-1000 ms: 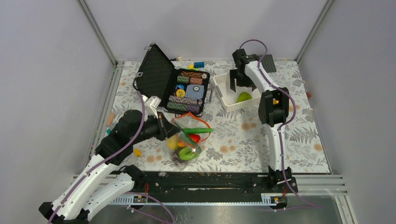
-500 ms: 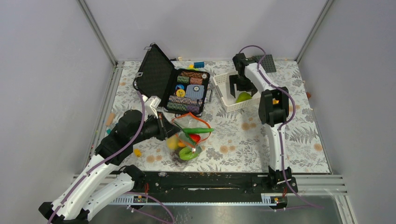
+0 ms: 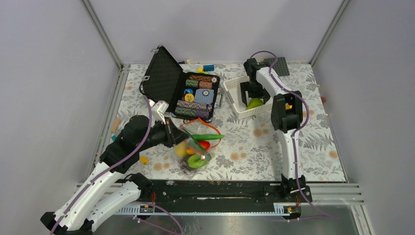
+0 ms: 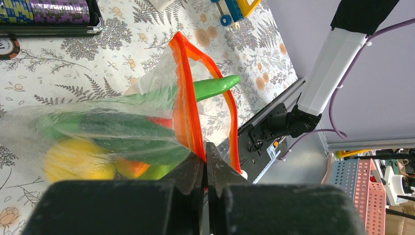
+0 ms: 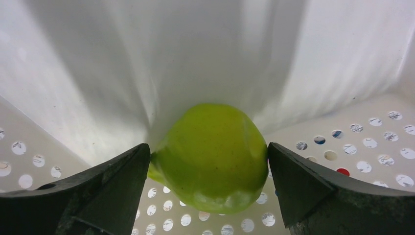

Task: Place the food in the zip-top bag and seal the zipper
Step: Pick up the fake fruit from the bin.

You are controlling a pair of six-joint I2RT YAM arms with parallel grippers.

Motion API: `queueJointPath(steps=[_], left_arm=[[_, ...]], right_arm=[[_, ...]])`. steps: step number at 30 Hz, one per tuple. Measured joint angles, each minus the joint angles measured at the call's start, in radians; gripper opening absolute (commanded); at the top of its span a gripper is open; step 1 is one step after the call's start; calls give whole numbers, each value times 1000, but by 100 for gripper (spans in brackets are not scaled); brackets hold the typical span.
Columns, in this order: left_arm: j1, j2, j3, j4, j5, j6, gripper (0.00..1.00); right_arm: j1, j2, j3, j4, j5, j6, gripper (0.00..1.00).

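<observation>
Grasp of the pear [image 5: 211, 171] is judged to be the step in hand. Right gripper [image 5: 208, 151] is lowered into the white basket [image 3: 234, 95], its fingers spread to either side of the fruit and close against it; firm contact cannot be confirmed. It is advised that the jaws be closed across the widest part, centred, and the lift made straight up so that the basket wall is not caught. Left gripper [image 4: 206, 169] is pressed together on the zipper [image 4: 185, 93] of the zip-top bag [image 3: 193, 149], whose mouth is thereby held open; a green chili pepper [image 4: 215, 87] protrudes from it. The bag lies near the front edge, well apart from the basket. Surface is a flat floral cloth [image 3: 303, 142], enclosed by plain grey walls [image 3: 205, 29]. A black case [image 3: 169, 81] stands open just beside the basket.
</observation>
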Motion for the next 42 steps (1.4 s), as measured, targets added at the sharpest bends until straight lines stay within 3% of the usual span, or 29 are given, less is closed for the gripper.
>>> queueJointPath(steps=[4,9,15,19,30,42], left_arm=[[0,0,0,0,0,0,1],[0,0,0,0,0,0,1],[0,-6,0,-1,-4,3,1],[0,-12,0,-2,-10,3,1],[0,-14,0,-2,-19,3,1],[0,-13,0,-2,-21,3,1]], right_arm=[[0,0,0,0,-34,3,94],[0,0,0,0,-77,24,80],[0,0,2,0,-85,47,45],[0,0,2,1,-84,58,30],[0,-126,-87,117,-65,80,23],[1,-629,-515,486,-17,74,20]])
